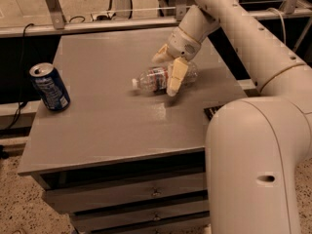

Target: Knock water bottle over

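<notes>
The water bottle (152, 79) lies on its side on the grey table (117, 126). It is clear and ribbed, with a pale red and blue label, and its white cap points left. My gripper (169, 67) comes down from the upper right over the bottle's bottom half. One cream finger (175, 77) is in front of the bottle and the other (162, 55) is behind it, so they stand apart astride it. The bottle's right end shows past the front finger.
A blue soda can (50, 87) stands upright near the table's left edge. A small dark object (212, 112) lies at the right edge, partly behind my arm (253, 145). Drawers sit under the tabletop. Metal frames and cables run along the floor behind.
</notes>
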`<state>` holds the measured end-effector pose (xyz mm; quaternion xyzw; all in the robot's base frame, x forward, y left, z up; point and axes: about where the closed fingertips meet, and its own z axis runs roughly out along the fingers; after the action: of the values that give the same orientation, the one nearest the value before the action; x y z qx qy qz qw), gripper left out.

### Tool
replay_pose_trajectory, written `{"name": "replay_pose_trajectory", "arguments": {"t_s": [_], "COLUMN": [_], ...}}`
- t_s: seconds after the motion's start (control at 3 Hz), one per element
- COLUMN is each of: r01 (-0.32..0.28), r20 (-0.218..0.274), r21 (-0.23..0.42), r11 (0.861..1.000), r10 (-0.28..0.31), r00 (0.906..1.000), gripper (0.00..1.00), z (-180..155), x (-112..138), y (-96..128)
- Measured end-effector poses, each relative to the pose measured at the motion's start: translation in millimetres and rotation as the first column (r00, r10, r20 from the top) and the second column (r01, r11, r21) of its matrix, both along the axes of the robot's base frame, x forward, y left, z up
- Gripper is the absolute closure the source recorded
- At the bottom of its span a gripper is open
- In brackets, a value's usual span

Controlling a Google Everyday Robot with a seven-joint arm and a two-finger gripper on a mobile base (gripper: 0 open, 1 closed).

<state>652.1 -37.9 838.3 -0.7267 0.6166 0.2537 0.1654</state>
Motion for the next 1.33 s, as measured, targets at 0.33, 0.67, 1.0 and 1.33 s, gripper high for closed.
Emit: {"name": "replay_pose_trajectory", "arguments": {"t_s": [0.33, 0.67, 1.0, 1.33], "r01": [0.002, 0.034, 0.091, 0.154], "r20": [0.004, 0.022, 0.056, 0.112], "r21": [0.001, 0.025, 0.087, 0.163], "r11": [1.0, 0.999, 0.992, 0.975], "r10": [-0.002, -0.034, -0.096, -0.173], "r00": [1.0, 0.9992, 0.9938, 0.9785], "gripper": [0.0, 0.0, 0.0, 0.0], "z": [3, 17, 38, 71], "x": [-1, -1, 0, -2], "y": [-4, -21, -48, -81]}}
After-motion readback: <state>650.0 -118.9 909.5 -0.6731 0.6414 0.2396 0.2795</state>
